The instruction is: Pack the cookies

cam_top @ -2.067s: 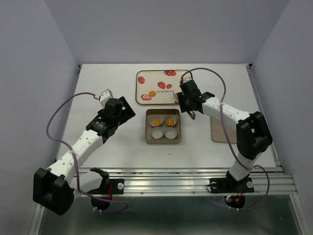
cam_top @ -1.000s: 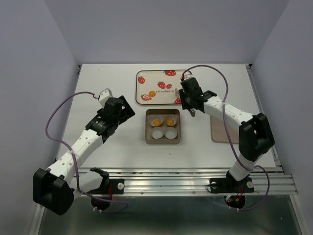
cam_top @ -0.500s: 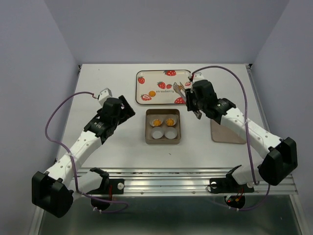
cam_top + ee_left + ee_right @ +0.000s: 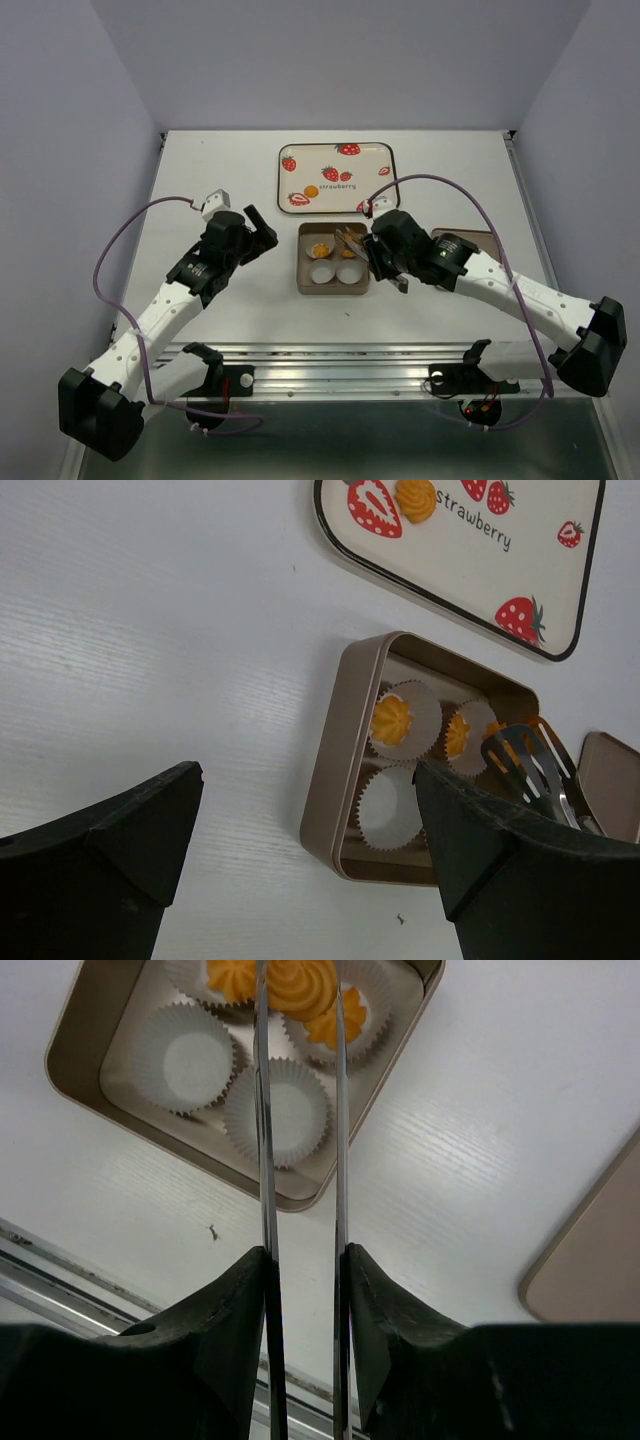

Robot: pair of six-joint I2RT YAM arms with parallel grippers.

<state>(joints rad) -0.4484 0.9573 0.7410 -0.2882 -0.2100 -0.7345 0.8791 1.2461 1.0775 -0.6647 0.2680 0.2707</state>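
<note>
pinching tongs [image 4: 265,1160] with the right gripper [image 4: 305,1260], carrying a third cookie [image 4: 298,982] over the box [image 4: 90,1070], beside two cookies [image 4: 391,718] sitting in paper cups [image 4: 190,1060]; leaving one cookie [image 4: 312,191] on the tray [image 4: 320,160]; holding the left gripper [image 4: 305,800] spread, empty.

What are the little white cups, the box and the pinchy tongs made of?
The cups look like thin paper: matte white with pleated sides. The box is probably metal, with smooth dull-gold walls, though coated card is possible. The tongs look like metal: thin, shiny silver strips.
</note>
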